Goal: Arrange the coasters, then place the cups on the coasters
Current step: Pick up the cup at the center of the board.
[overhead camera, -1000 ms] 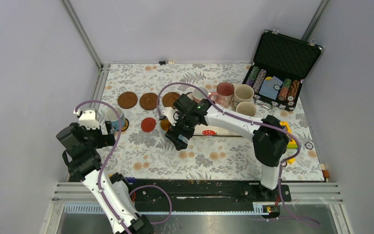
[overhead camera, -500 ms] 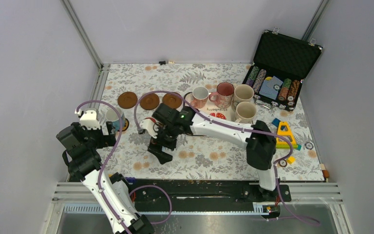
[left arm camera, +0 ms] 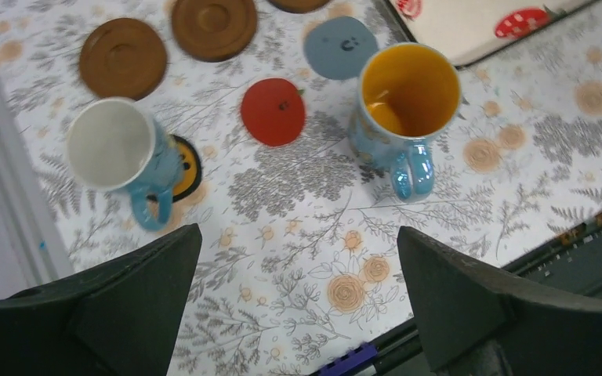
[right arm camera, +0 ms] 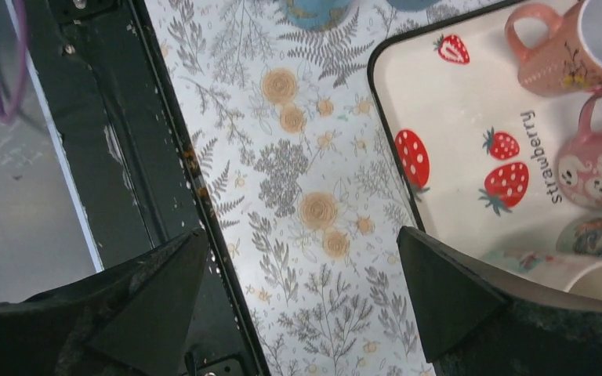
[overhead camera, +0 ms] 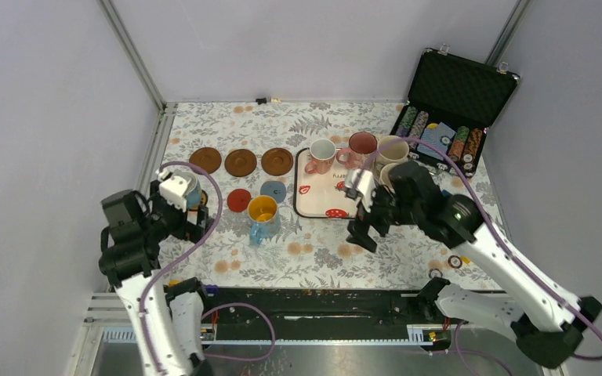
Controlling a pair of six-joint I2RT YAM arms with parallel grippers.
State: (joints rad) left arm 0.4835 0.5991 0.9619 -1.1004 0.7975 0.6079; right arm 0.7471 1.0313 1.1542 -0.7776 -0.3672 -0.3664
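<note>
**Both claws wide and empty; two cups stand away from the tray**

The left claw [left arm camera: 298,305] is seen spread wide, with nothing between its fingers. It is held above the left part of the flowered worktop [overhead camera: 321,258]. The right claw [right arm camera: 298,301] is likewise spread wide and empty, and is held over the worktop by the near side of the strawberry tray [overhead camera: 317,205].

Three brown coasters [overhead camera: 241,162] are laid in a row toward the far left. Nearer the arms, the red coaster [left arm camera: 273,111] and the grey-blue coaster [left arm camera: 341,47] are laid side by side, apart from each other, and no cup is borne by either. The blue cup with a yellow inside [left arm camera: 407,102] is stood upright on the bare worktop just beside the grey-blue coaster, its handle turned to the near edge. The white-and-blue cup [left arm camera: 117,149] is stood upright at the far left on the black coaster with an orange centre [left arm camera: 186,166], which shows from under one side.

The white cup with a pink handle [overhead camera: 321,154] and the pink cup [overhead camera: 358,149] are found on the far part of the tray. The cream cups [overhead camera: 393,147] are seen at its right edge, one largely hidden by the right arm; whether they rest on the tray cannot be told. An open poker-chip case [overhead camera: 458,86] is set at the far right corner.
</note>
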